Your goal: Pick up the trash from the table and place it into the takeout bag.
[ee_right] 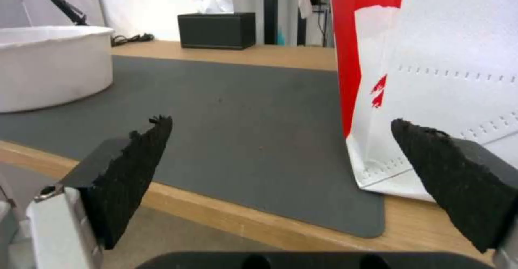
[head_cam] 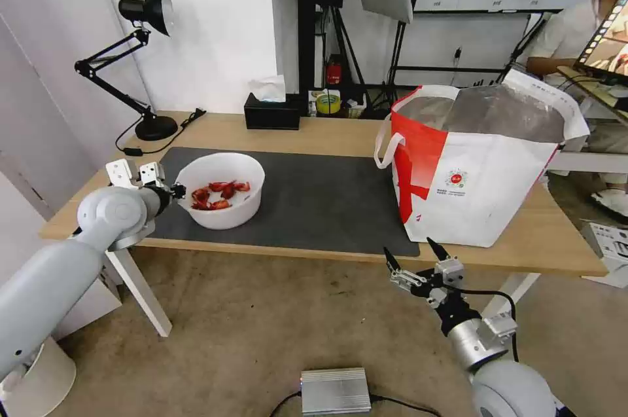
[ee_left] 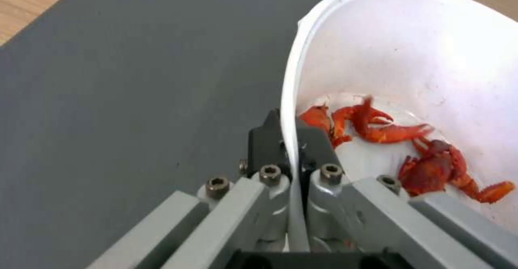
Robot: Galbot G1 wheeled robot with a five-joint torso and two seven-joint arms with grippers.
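Observation:
A white round bowl [head_cam: 221, 198] with red crayfish shells [head_cam: 219, 195] rests on the left part of the dark grey mat [head_cam: 314, 198]. My left gripper [head_cam: 175, 192] is shut on the bowl's left rim; the left wrist view has the rim [ee_left: 289, 111] pinched between the two black pads, with the shells [ee_left: 399, 147] inside. The takeout bag [head_cam: 481, 165] stands open on the table's right side, foil lining visible. Just off the table's front edge and a little above table-top height, in front of the bag, my right gripper [head_cam: 412, 255] is open and holds nothing; the right wrist view shows the bag [ee_right: 432, 70] and the bowl [ee_right: 51, 64].
A black tissue box [head_cam: 271, 110] sits at the table's back edge, a black desk lamp [head_cam: 140, 63] at the back left. A silver box [head_cam: 335, 391] lies on the floor in front of the table. A seated person is behind the bag.

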